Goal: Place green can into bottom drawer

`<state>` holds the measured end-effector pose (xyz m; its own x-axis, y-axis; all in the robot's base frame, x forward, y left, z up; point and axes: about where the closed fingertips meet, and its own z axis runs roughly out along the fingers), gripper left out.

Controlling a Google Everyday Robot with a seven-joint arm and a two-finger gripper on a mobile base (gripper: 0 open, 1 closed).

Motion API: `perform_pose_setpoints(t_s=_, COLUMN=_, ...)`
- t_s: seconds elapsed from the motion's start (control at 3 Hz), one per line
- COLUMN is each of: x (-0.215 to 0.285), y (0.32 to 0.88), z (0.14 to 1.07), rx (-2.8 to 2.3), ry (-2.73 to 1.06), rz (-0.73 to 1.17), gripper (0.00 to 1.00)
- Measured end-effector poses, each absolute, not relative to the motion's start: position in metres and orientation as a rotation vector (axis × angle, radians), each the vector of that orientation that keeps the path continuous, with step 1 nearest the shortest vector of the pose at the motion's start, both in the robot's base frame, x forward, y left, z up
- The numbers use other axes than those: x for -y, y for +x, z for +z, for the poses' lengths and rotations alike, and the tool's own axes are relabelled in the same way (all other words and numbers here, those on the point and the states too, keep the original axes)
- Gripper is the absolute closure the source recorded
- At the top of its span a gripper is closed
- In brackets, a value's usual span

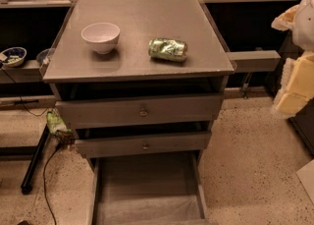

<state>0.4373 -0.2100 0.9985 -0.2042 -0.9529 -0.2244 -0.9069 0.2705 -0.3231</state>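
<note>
At the right edge of the view, beside the cabinet and well apart from the can, hangs my gripper (297, 84), pale yellow and blocky below a white housing. Whether it is wide or narrow I cannot tell; it holds nothing that I can see.

The green can (168, 49) lies on its side on the cabinet top (142, 13), right of centre and near the front edge, with its long axis running left to right. Its thin green-and-silver skin is shiny and dented, so I judge it light, probably empty, slick, easy to crush and apt to roll. I would take it across the middle of the barrel, closing on the curved sides with gentle pressure.

To the left of it, apart, stands a white bowl (100, 36), smooth and round. The top is flat, dull grey wood.

Below are two shallow grey drawers (142, 112) with small round knobs, both a little way out. Under them the bottom drawer (147, 184) is pulled far forward, a wide tray with a plain flat floor, open to receive the can. The speckled floor (250, 160) surrounds it.
</note>
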Motion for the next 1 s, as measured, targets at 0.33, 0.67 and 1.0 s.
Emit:
perform_pose_setpoints(t_s=0.33, x=0.21, y=0.437, z=0.999, rx=-2.172, ry=-1.688, rz=-0.168, gripper=0.0)
perform_pose_setpoints(t_s=0.67, x=0.212, y=0.456, z=0.996, rx=-2.165, ry=-1.703, rz=-0.206, gripper=0.0)
perform_pose_setpoints(t_s=1.0, x=0.204, y=0.492, z=0.989, rx=-2.147, ry=-1.742, rz=-0.227, gripper=0.0)
